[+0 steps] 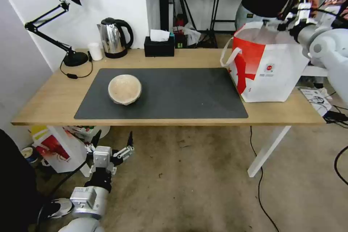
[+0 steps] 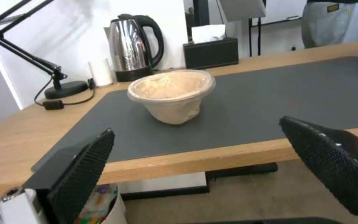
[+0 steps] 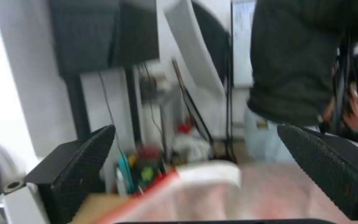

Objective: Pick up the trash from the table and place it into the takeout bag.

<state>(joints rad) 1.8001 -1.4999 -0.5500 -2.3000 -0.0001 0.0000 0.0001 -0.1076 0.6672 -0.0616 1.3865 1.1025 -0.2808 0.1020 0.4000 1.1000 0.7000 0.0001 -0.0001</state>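
Nearest the head camera, low in front of the table's near edge, the left gripper [image 1: 113, 139] hangs over the floor with its two black fingers spread wide and nothing between them. In the left wrist view those ribbed fingertips [image 2: 84, 166] stand far apart, and the table [image 2: 13, 146] edge crosses just beyond them. Ahead of this gripper and above it, the beige round bowl [image 1: 125, 89] sits upright on the dark grey mat [image 1: 181, 94], toward the mat's left end; the wrist view shows the bowl [image 2: 172, 95] well clear of the fingers, its rim covered with a clear film. Farther beyond the bowl, along the wall side of the table, stand a small white cup [image 1: 95, 51], a steel kettle [image 1: 114, 37], a black tissue box [image 1: 159, 47] and the base of a black desk lamp [image 1: 74, 58].

Off to that gripper's right, at the table's far right end, the takeout bag [image 1: 270, 70] stands upright with its mouth open, red side toward the mat, one white loop handle hanging over it. The right gripper [image 1: 281, 25] hovers at the bag's mouth, just above the rim. In the right wrist view its fingers [image 3: 85, 172] are wide apart and hold nothing, with the blurred bag opening [image 3: 212, 199] directly below them.
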